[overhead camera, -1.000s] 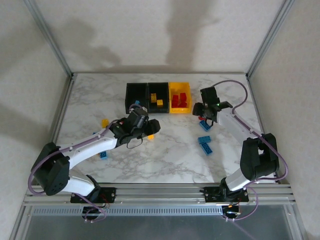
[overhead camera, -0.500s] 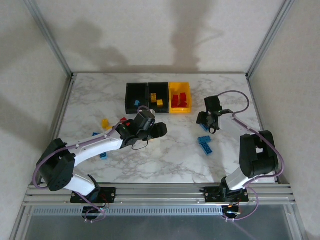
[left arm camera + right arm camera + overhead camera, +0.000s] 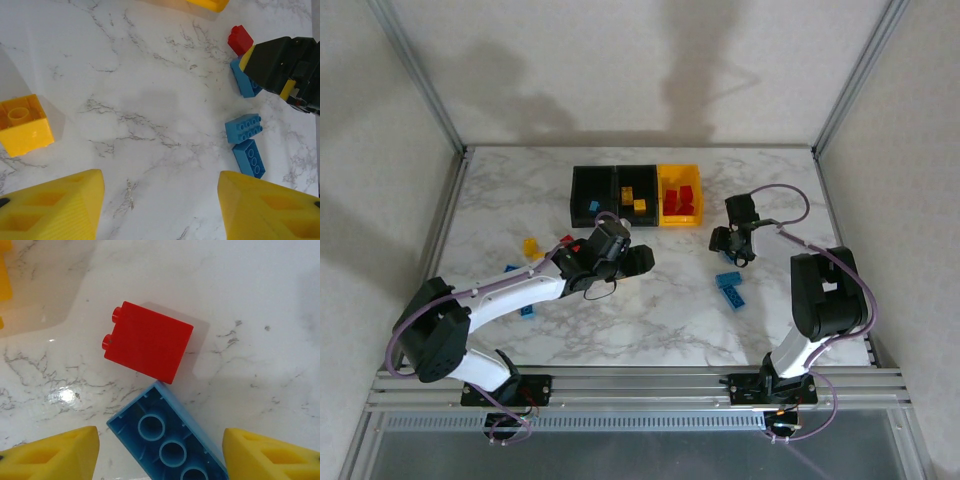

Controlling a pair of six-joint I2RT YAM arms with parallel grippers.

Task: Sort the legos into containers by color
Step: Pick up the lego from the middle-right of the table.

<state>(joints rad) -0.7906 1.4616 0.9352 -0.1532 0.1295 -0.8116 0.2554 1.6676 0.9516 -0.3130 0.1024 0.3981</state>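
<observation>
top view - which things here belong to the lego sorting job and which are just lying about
Part of the job:
- loose red brick, blue bricks, yellow brick
- black bins and yellow bin, with the bricks already in them

Just there:
- marble table
- metal frame
- cables of the arms

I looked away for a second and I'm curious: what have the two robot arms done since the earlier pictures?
The right gripper came down and slightly nearer, over the small red plastic brick and the blue plastic brick beside it, jaws open, gripping nothing. The left gripper slid a little rightward, also open. The three joined plastic bins stayed put.
</observation>
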